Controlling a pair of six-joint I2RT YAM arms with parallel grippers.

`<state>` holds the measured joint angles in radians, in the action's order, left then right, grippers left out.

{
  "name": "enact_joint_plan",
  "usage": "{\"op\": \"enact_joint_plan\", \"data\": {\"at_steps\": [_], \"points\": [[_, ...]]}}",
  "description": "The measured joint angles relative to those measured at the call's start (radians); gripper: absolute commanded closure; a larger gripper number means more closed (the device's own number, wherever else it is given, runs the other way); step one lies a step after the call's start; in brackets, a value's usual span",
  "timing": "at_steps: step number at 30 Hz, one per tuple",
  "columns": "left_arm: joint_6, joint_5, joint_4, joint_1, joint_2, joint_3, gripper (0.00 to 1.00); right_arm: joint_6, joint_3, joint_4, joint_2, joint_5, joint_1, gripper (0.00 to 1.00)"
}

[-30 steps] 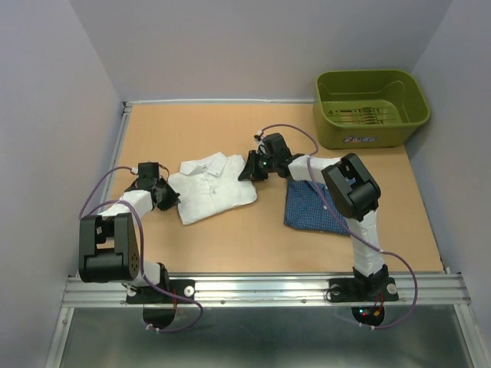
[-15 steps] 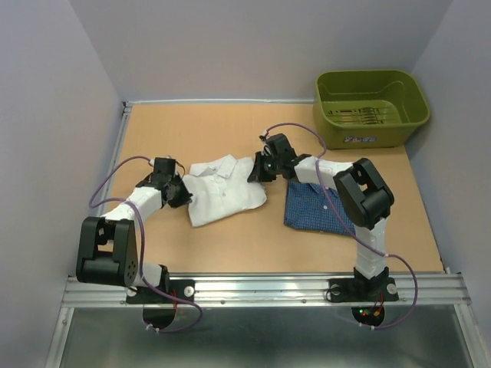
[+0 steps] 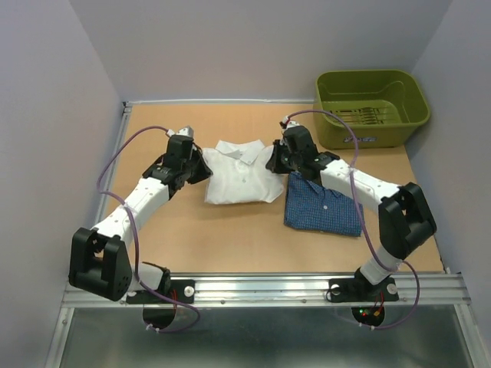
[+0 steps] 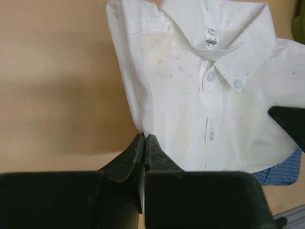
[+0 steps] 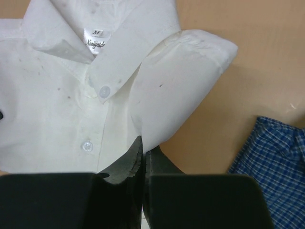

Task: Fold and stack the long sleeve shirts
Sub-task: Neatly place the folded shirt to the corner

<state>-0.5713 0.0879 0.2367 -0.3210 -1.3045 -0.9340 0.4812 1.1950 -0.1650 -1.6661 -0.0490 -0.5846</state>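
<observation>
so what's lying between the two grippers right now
The folded white shirt, in the top view; the left gripper pinches one side edge, the right gripper the other.

We see the white shirt folded into a neat rectangle, front up, with its collar toward the far side and its placket buttoned. A small label sits inside the collar, and faint grey specks and a pale orange stain mark the chest. It lies near the middle of the scene. Just to its right and a little nearer lies the blue shirt, finely checked and folded flat. The white one's near right corner is close to its left edge.
</observation>
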Motion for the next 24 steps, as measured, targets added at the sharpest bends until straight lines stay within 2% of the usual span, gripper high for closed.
{"op": "enact_joint_plan", "data": {"at_steps": [8, 14, 24], "points": [[-0.047, -0.028, 0.011, -0.166, -0.05, -0.13, 1.0, -0.045, -0.101, -0.135, 0.244, 0.161, 0.039, 0.99], [-0.087, -0.046, -0.016, -0.295, -0.145, -0.227, 1.0, -0.051, -0.2, -0.216, 0.438, 0.241, 0.172, 0.99], [-0.172, -0.091, -0.074, -0.512, -0.322, -0.341, 1.0, -0.067, -0.312, -0.384, 0.609, 0.33, 0.36, 1.0]]}}
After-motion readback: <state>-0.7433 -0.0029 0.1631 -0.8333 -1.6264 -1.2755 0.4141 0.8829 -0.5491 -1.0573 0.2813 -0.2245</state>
